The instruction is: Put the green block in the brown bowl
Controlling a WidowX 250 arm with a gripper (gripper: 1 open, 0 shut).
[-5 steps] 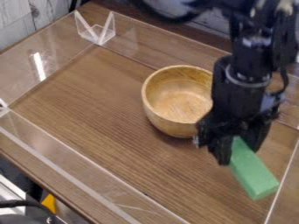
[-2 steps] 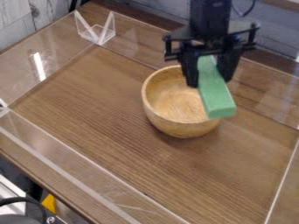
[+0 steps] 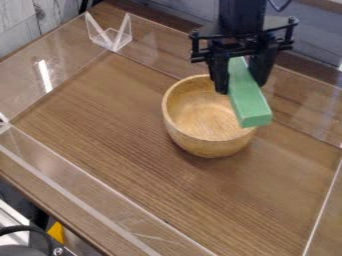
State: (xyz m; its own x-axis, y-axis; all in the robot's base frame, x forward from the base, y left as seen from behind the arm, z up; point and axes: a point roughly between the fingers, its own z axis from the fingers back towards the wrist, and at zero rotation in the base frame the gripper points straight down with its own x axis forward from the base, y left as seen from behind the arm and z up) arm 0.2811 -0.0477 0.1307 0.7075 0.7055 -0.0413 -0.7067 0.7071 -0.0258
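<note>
Here's the black gripper [image 3: 242,62] clutching the green block [image 3: 247,95], right over the brown bowl's [image 3: 201,128] right side!

We see a brown wooden tabletop [image 3: 107,150] with fine grain, edged along the lower left by a pale strip, and a white surface [image 3: 34,45] at the upper left. Near the top, we make out a clear, angular holder [image 3: 111,33] standing on the wood. Soft, fairly even light falls across the table, and we see dark cables [image 3: 24,232] at the lower left.
</note>
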